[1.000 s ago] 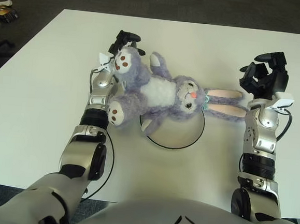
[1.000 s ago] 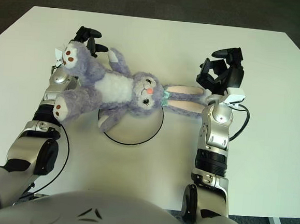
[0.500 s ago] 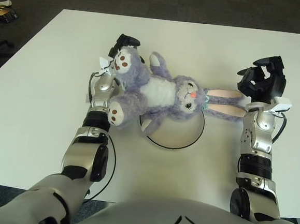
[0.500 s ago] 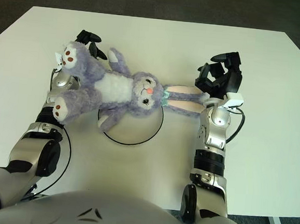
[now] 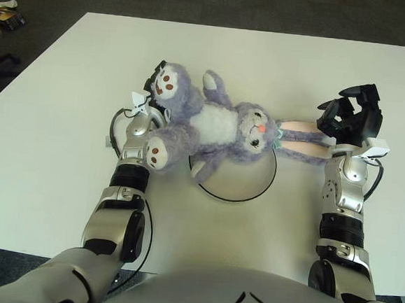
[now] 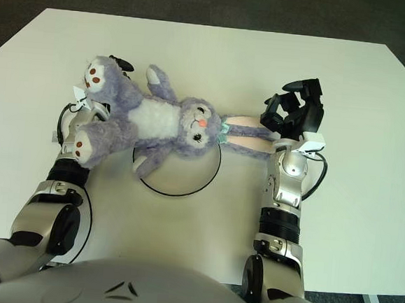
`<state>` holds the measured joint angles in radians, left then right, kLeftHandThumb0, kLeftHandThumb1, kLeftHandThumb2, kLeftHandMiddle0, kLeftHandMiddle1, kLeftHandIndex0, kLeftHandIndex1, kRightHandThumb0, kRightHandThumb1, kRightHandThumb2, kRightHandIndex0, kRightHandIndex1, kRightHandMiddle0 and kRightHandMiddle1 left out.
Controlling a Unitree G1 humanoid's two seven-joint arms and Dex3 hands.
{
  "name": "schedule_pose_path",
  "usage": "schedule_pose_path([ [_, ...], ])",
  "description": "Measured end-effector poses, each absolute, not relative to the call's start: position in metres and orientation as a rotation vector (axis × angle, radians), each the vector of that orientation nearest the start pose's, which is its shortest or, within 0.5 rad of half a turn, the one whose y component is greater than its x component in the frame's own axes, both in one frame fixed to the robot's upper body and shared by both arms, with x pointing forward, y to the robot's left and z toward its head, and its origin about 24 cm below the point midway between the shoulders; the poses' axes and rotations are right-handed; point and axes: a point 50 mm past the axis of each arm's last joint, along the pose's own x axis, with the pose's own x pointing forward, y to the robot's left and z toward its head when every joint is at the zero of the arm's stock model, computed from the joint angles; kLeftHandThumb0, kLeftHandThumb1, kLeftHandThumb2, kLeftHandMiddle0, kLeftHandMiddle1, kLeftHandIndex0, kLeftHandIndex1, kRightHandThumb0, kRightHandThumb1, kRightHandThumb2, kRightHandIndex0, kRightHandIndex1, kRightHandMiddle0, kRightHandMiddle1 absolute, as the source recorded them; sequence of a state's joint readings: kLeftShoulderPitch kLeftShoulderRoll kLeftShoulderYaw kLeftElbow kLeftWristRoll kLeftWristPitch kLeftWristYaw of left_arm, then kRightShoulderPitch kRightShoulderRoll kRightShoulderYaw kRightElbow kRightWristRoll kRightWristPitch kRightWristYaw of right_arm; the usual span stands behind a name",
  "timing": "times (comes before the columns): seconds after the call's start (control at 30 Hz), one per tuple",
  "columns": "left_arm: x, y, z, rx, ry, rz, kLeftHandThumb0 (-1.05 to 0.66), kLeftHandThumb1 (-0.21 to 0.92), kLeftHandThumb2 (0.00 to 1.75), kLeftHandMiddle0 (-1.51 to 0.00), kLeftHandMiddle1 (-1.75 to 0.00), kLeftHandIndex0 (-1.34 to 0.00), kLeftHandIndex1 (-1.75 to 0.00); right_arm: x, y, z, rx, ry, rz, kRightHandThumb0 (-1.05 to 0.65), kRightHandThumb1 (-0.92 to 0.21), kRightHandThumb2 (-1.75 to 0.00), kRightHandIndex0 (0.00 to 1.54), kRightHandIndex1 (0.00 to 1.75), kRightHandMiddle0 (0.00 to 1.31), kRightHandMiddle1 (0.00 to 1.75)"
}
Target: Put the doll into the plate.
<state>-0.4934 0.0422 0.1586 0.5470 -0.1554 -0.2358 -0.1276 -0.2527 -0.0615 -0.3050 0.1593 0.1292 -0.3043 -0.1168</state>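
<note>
Left eye view: my left hand [image 5: 153, 91], fingers hidden under the doll's [image 5: 211, 124] feet so I can't tell its grasp, has drawn back, the doll lies partly across the plate [image 5: 236, 189] on the counter [image 5: 51, 111], my unclenched right hand [image 5: 350, 121] has neared its ears; no writing.

One doll [image 5: 218, 128], a purple plush rabbit, between the two hands. One plate [image 5: 245, 186], white with a dark rim, between the hands and nearer the robot's body than either. Two robot hands: one left hand [image 5: 153, 91], mostly hidden under the doll's legs, and one right hand [image 5: 349, 121], at the tips of the doll's ears. One white table [image 5: 51, 111], under both hands.
</note>
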Motion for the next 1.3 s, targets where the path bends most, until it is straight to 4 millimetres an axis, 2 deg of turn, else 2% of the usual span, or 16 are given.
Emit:
schedule_pose_path([
  [0.23, 0.340, 0.154, 0.078, -0.139, -0.181, -0.062, -0.43, 0.49, 1.10, -0.89, -1.75, -0.48, -1.75, 0.285, -0.227, 0.098, 0.111, -0.394, -0.382, -0.01, -0.16, -1.44, 0.79, 1.55, 0.53, 1.75],
  [0.67, 0.340, 0.155, 0.067, -0.131, -0.137, -0.032, -0.43, 0.49, 1.10, -0.86, -1.75, -0.48, -1.75, 0.282, -0.234, 0.080, 0.098, -0.318, -0.403, -0.01, -0.08, -1.55, 0.82, 1.62, 0.58, 1.75],
  [1.3, 0.341, 0.156, 0.062, -0.133, -0.120, -0.009, -0.43, 0.49, 1.10, -0.88, -1.75, -0.48, -1.75, 0.280, -0.236, 0.076, 0.081, -0.311, -0.386, -0.01, -0.07, -1.57, 0.82, 1.66, 0.57, 1.75],
])
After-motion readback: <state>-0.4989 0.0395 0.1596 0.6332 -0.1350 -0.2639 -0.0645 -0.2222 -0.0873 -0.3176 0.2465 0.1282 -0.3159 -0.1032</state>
